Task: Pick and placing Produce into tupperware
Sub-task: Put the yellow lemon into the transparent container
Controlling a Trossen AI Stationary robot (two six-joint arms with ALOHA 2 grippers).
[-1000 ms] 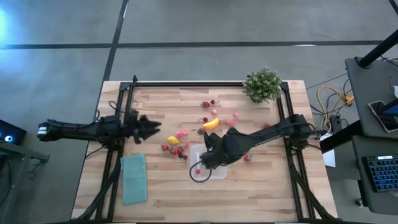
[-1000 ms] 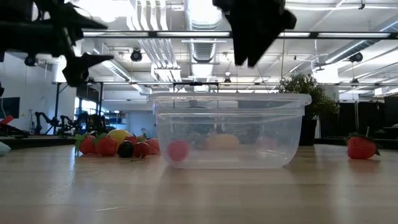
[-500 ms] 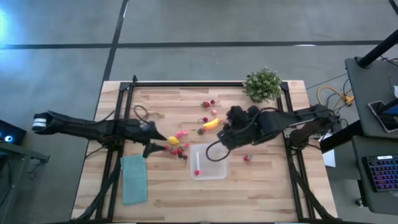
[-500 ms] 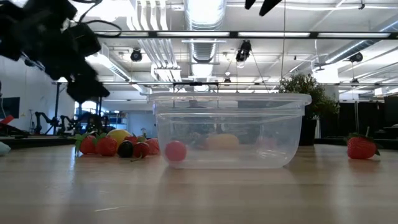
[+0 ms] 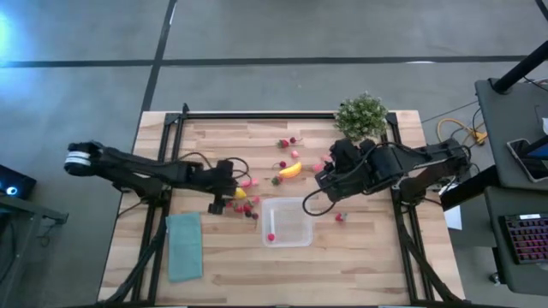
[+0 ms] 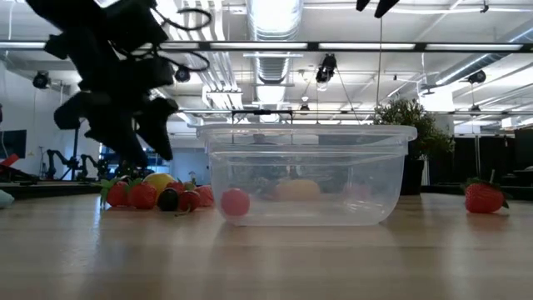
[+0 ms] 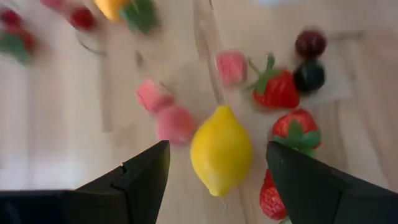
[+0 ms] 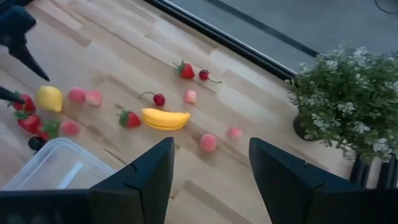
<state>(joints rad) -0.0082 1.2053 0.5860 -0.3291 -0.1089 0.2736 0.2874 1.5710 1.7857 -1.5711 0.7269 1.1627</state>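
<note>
Teal cloth (image 5: 184,246): a flat folded teal cloth lies at the left near edge of the pale wooden tabletop (image 5: 223,274), untouched by our work.

Left pincer (image 5: 224,195): we hold it low over the cluster of small toy fruits, its dark fingers spread wide and empty, one to each side of the smooth yellow plastic lemon (image 7: 221,150).

Fruit cluster: red strawberries (image 7: 275,91) with green caps, pink berries (image 7: 175,123) and two dark cherries (image 7: 309,74) crowd the lemon, some of them touching it.

How we would do it well: we judge the step in hand to be the pick of the lemon. We would centre the fingers across its narrow waist, descend straight, and close gently so the strawberry beside it is not caught or knocked away.

Clear container (image 5: 287,222): the small see-through plastic tub with rounded corners sits just right of the cluster, with one pink ball (image 6: 235,202) inside it.

Banana (image 5: 290,169): a yellow-orange curved piece lies beyond the tub.

Right pincer (image 5: 329,179): raised near the green potted plant (image 5: 361,116), fingers apart, carrying nothing.
</note>
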